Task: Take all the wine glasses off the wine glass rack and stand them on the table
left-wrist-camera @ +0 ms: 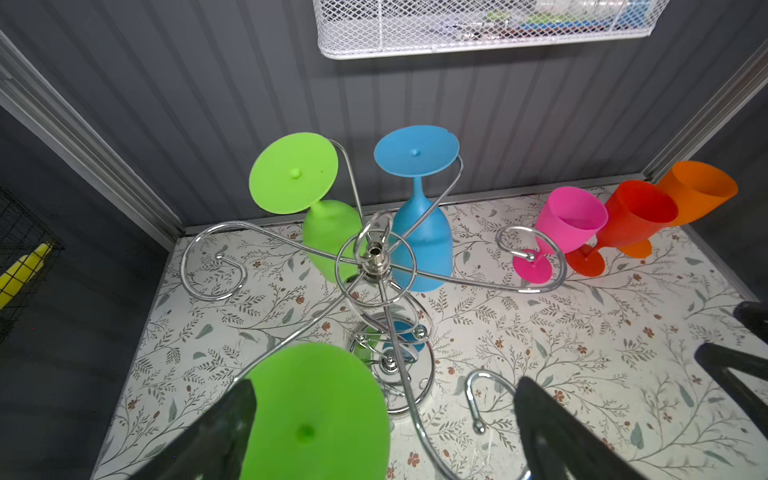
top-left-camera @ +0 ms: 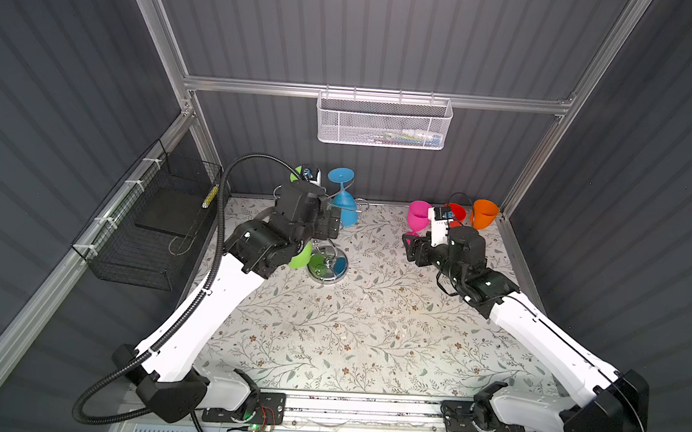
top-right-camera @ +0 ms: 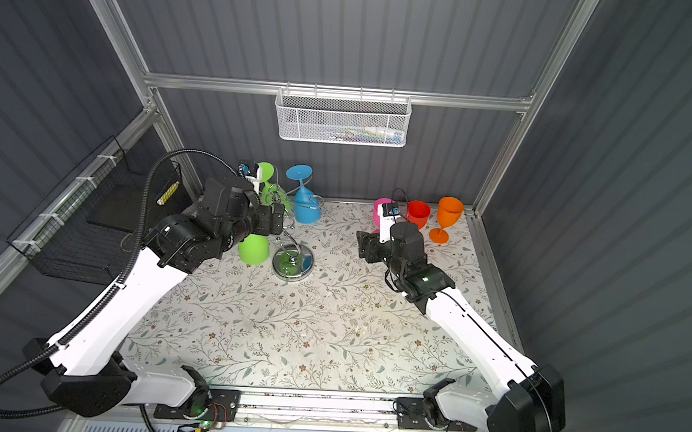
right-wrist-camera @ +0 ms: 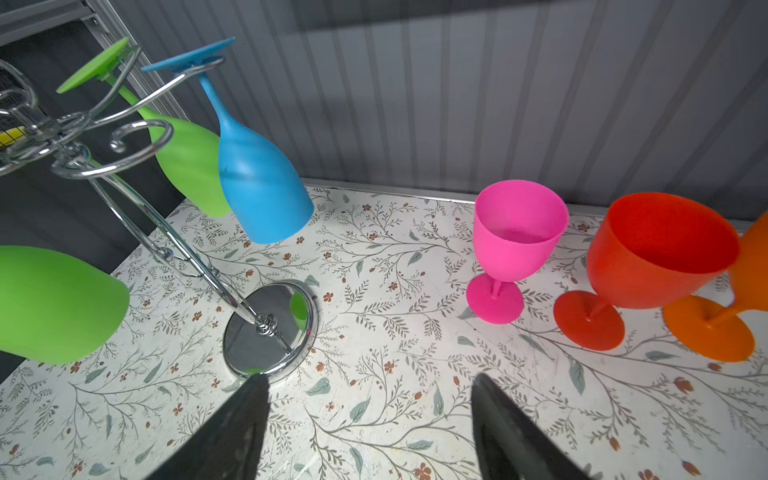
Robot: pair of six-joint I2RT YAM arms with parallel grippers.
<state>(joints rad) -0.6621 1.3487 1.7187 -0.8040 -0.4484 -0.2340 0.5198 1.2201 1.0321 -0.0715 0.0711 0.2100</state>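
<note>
Left gripper gapes around the disc foot of a matte green wine glass, perhaps touching. Right gripper hangs spread and empty near the scrolled chrome rack.

White arm shells, black joint housings, ribbed black cable conduit

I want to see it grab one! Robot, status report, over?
Left claw open at near green glass foot. Right claw open, empty. Rack also holds far green glass, blue glass. Nothing blocking.
</note>
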